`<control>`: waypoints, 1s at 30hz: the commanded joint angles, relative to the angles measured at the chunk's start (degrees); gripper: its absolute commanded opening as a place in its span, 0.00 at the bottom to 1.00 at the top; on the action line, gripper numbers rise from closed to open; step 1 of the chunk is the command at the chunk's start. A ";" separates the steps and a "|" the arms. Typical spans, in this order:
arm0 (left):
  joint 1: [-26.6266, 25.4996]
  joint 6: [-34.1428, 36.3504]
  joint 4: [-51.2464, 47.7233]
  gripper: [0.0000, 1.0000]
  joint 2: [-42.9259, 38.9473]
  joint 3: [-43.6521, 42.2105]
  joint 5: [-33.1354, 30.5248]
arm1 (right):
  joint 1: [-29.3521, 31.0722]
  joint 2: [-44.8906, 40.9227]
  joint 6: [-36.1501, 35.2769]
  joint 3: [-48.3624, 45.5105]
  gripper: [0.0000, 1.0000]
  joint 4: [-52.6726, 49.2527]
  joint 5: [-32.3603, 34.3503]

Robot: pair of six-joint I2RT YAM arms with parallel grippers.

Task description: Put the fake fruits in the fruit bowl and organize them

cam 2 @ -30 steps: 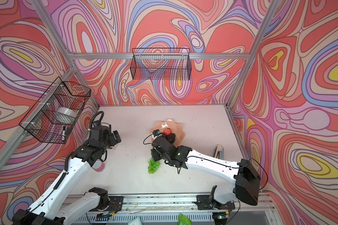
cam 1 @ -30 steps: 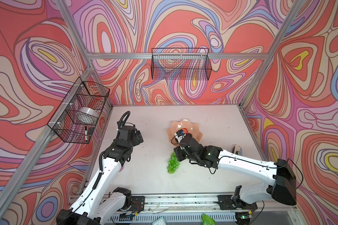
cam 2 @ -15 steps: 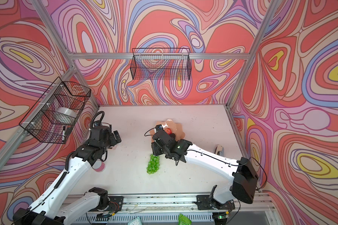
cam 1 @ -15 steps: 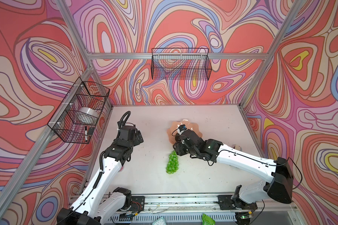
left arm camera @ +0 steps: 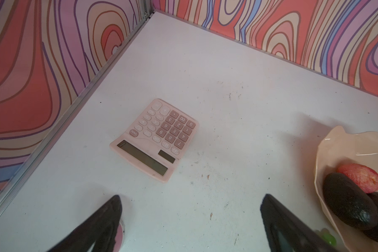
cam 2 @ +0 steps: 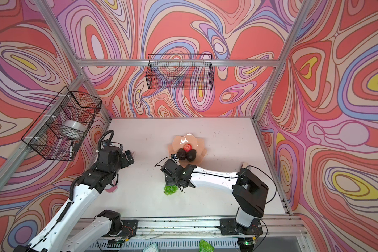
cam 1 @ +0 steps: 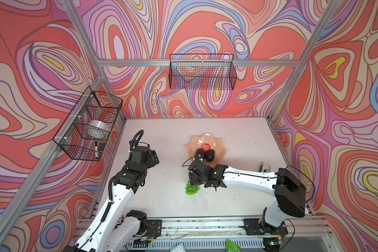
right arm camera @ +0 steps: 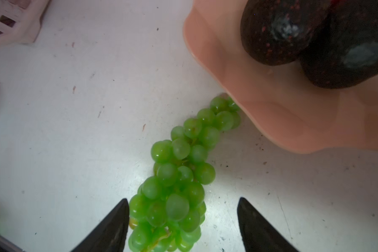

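Top views: apple (cam 1: pixel 205 147), two avocados (cam 1: pixel 209 155) in fruit bowl (cam 1: pixel 196 140); grapes (cam 1: pixel 192 189) on desk (cam 1: pixel 162 131) beside bowl. Left wrist: left jaws spread, empty. Right wrist: right jaws spread, straddling grapes. Grapes step, i guess; next: lower, pinch, lift over rim.

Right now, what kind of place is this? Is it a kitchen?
Probably a robot test booth, not a kitchen: a left arm and right arm bolted to a rail, swirly printed walls on a metal frame, and an apple in a bowl.

The pink calculator (left arm camera: pixel 155 139) bears key marks: digits 0 to 9, 00, plus and ON/AC
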 commanded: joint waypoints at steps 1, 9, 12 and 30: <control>0.49 -1.69 1.70 1.00 -2.82 -2.09 0.67 | 0.35 1.68 3.77 -1.81 0.81 4.22 2.75; 0.49 -1.62 1.11 1.00 -5.96 -2.85 1.69 | 1.21 8.26 5.81 1.43 0.81 6.16 2.57; 0.49 -1.13 0.76 1.00 -6.45 -2.92 1.33 | 1.15 10.56 6.21 2.76 0.81 5.65 2.16; 0.49 -0.73 1.10 1.00 -6.45 -3.14 1.14 | 1.31 10.05 3.85 3.17 0.33 9.10 1.25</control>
